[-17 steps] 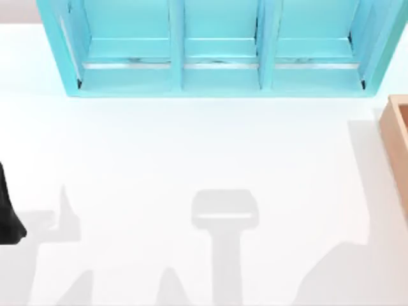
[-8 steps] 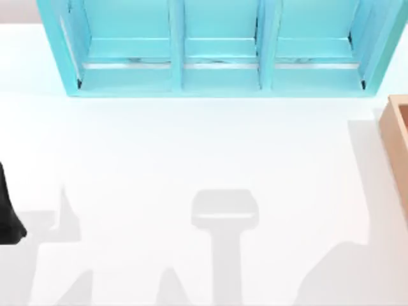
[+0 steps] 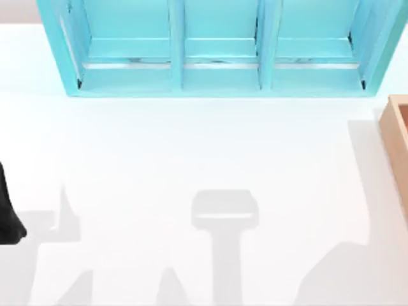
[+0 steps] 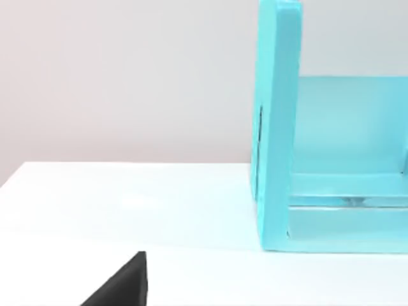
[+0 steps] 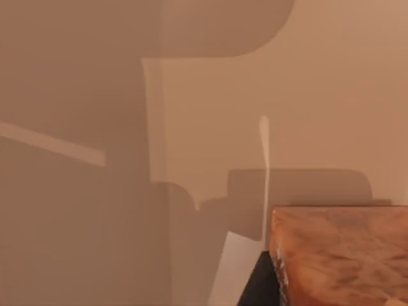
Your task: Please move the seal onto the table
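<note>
Desk [image 3: 191, 146]: white, with arm shadows on it.
Shelf unit [image 3: 217, 51]: light blue, three compartments, at the far edge.
Wooden box [image 3: 398, 140]: tan, at the desk's right edge.
Seal [image 5: 338, 255]: amber block close under the right wrist camera, against tan wood surfaces; not on the white desk.
Right tool [image 5: 255, 290]: dark sliver touching the seal; state cannot be told.
Left tool [image 4: 124, 287]: parked at the desk's left edge; state cannot be told.
</note>
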Controlling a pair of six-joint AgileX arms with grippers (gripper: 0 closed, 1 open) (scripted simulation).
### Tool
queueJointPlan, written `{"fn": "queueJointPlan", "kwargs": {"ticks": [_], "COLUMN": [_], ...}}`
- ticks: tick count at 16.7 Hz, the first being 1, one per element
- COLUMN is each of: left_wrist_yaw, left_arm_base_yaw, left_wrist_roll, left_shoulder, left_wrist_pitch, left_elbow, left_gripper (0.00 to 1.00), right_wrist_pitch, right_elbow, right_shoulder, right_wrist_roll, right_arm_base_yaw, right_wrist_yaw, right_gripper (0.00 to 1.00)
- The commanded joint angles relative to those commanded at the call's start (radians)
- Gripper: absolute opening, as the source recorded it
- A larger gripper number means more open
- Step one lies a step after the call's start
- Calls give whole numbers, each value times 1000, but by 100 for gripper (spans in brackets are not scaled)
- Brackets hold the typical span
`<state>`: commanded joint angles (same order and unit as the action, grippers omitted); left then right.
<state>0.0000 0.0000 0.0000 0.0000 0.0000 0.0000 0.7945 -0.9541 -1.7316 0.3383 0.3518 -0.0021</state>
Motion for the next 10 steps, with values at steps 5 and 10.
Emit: {"fn": "queueJointPlan", "kwargs": {"ticks": [5, 10], "left_wrist_yaw": [0, 0], "left_arm_base_yaw": [0, 0], "left_wrist_roll": [0, 0], "left_shoulder": [0, 0], "left_wrist_pitch": [0, 0], "left_elbow": [0, 0], "left_gripper": [100, 100], "right_wrist_pitch": [24, 141], "right_elbow": [-29, -231], "right_shoulder": [28, 133], "right_wrist_roll": [-24, -116], "right_arm_base_yaw": [-13, -102], "right_wrist_yaw": [13, 54], "right_gripper": [0, 0]}}
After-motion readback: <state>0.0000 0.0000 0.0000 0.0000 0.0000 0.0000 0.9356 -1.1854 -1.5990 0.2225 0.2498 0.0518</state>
